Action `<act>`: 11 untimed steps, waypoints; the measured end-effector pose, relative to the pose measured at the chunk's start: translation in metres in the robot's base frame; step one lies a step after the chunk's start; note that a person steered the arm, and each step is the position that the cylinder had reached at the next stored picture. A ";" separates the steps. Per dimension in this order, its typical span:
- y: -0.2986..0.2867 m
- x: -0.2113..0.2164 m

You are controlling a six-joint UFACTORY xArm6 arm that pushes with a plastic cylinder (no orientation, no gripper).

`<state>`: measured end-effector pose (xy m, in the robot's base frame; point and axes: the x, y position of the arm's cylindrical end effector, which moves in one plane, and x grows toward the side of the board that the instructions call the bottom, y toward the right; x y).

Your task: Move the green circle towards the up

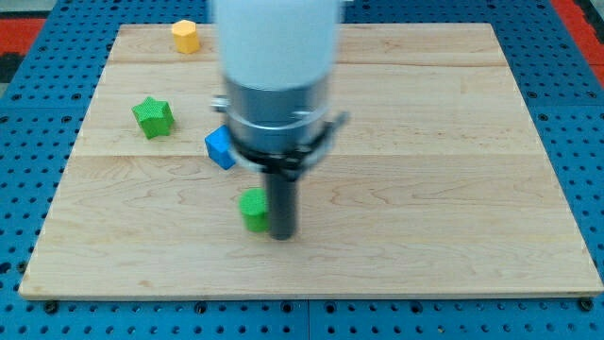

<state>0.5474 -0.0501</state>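
The green circle block [253, 209] lies on the wooden board [425, 189], below the middle and left of centre. My tip [283, 235] rests on the board right beside it, at the block's right and slightly lower side, touching or nearly touching it. The rod rises from there into the white and grey arm body [276, 85], which hides part of the board behind it.
A blue block [219, 148] lies above and left of the green circle, partly hidden by the arm. A green star block [153, 116] sits at the left. A yellow block [185, 36] sits near the top edge. A blue pegboard [28, 170] surrounds the board.
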 end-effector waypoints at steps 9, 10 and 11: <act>-0.106 -0.018; -0.121 -0.027; -0.101 -0.041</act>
